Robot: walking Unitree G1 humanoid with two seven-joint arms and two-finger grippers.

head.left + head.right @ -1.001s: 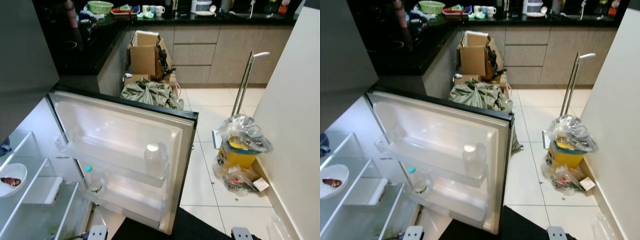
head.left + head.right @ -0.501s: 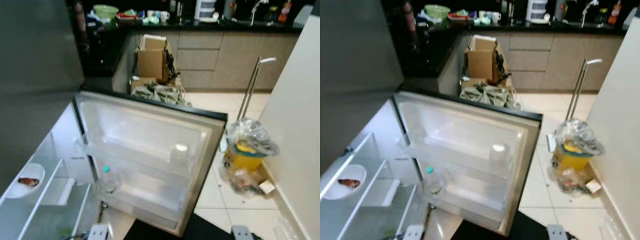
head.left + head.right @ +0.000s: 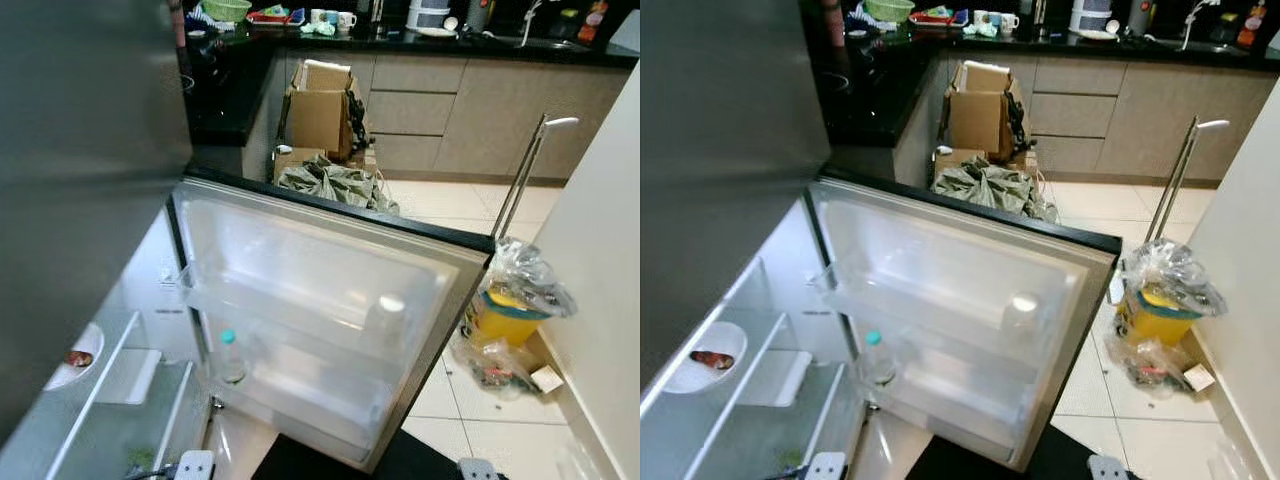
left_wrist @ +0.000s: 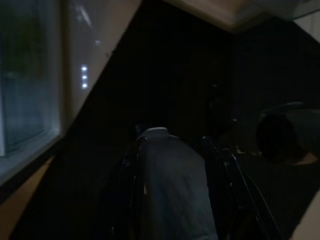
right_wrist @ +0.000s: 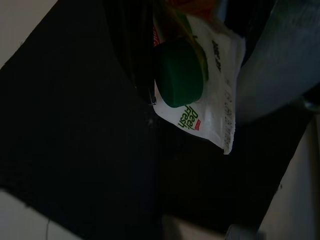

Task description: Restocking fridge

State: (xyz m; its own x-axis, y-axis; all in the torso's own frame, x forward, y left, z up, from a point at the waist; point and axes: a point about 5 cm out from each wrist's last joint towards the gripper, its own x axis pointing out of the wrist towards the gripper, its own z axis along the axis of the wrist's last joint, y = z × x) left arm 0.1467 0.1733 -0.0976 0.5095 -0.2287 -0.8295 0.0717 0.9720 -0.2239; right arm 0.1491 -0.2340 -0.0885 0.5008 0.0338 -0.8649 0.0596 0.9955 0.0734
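1. Kitchen floor tiles [image 3: 430,215] are spreading out behind the open fridge door [image 3: 330,300].
2. Two bottles, a teal-capped bottle [image 3: 231,358] and a white-capped bottle [image 3: 385,322], are standing in the door racks.
3. A bowl [image 3: 702,358] is sitting on a fridge shelf, near left.
4. Right gripper [image 5: 170,65] jaws are pinching a juice carton [image 5: 207,85] with a green cap.
5. Left gripper [image 4: 172,150] is hanging in shade; its jaws' state cannot be told.

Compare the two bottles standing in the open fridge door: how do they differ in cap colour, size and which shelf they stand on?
The small bottle has a teal cap and stands on the lower door shelf, towards the hinge. The large bottle has a white cap, is wider, and stands on the upper shelf near the door's outer edge. Both are clear and upright.
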